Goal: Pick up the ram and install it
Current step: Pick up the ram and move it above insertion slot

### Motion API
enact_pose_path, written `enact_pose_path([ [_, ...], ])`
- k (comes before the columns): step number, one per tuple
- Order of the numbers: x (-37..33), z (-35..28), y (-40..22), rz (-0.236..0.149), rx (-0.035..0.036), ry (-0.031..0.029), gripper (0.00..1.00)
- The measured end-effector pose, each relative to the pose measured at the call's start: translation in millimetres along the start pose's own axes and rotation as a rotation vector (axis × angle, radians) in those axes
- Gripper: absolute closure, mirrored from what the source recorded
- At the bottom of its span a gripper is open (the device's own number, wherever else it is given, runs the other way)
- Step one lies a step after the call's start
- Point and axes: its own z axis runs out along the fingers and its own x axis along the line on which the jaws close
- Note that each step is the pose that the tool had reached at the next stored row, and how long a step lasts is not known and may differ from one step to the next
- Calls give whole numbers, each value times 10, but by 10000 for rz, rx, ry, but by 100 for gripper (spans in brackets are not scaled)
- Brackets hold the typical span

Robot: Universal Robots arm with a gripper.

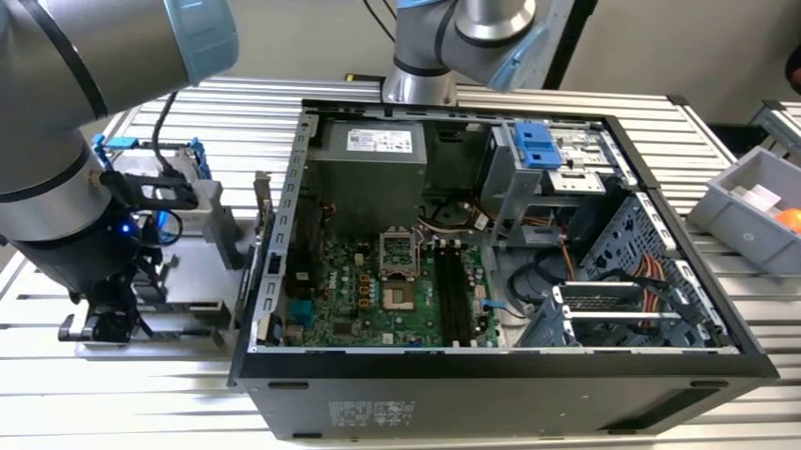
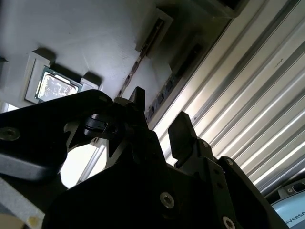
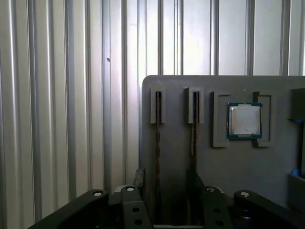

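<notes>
While the tool hangs released over the grey tray, the ram stands on edge in its slot between the fingers, ungrasped. No pickup yet, and the motherboard's memory slots look unfilled.

Open computer case on slatted table; CPU in grey tray.

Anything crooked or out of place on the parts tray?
Nothing stands out. Both thin dark ram sticks stand straight in slots of the grey tray; the square silver CPU chip lies squarely in its recess.
</notes>
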Motion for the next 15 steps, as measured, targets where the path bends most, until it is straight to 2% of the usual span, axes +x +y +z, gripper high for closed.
enact_pose_path([
  [15, 11, 143, 23, 0, -2, 1, 0],
])
